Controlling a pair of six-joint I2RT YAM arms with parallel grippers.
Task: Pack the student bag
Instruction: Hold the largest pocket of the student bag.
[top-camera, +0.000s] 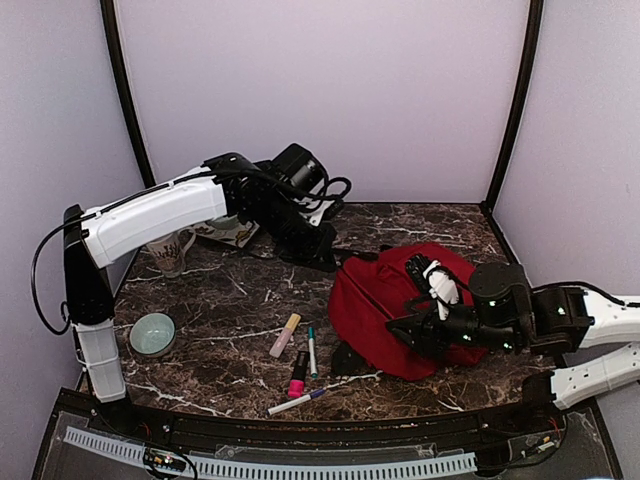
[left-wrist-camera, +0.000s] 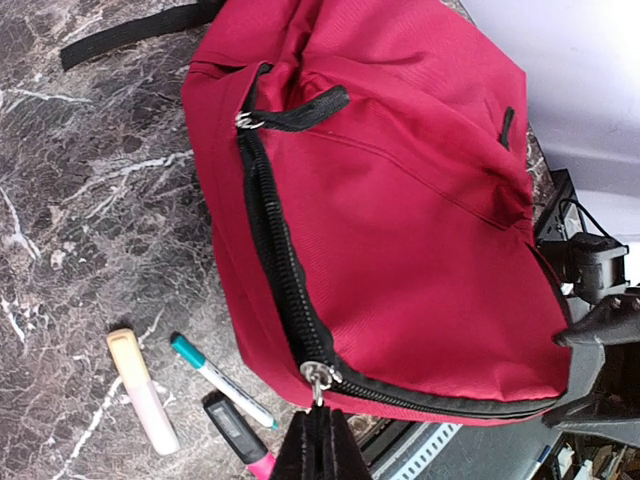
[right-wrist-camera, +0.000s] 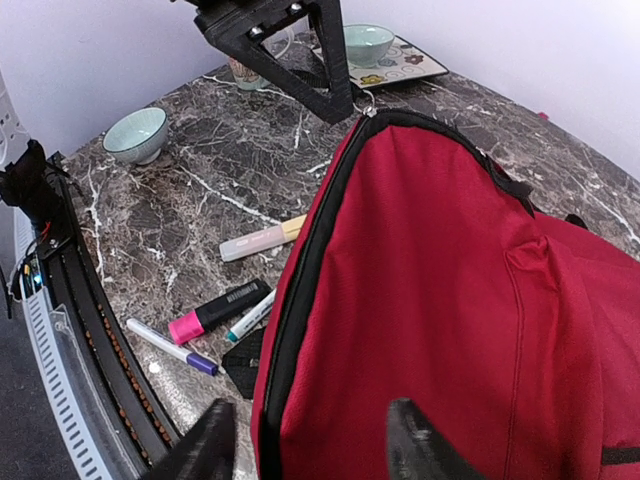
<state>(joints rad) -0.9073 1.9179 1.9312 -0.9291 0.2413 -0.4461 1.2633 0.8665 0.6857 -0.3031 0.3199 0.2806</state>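
Student bag (top-camera: 400, 300) slumped on the marble table (top-camera: 230, 300), right of centre, black zip along its edge. Pinches the metal zip pull (left-wrist-camera: 318, 378) at the bag's far-left corner with the left gripper (left-wrist-camera: 316, 430), jaws clenched. Holds the right gripper (right-wrist-camera: 315, 445) over the bag's near side, jaws released, fingers apart. Yellow highlighter (top-camera: 285, 335), green-capped marker (top-camera: 311, 350) and pink highlighter (top-camera: 298, 375) loose just left of the bag.

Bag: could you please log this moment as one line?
left claw: shut on zip pull | right claw: open, at bag | pens: outside bag
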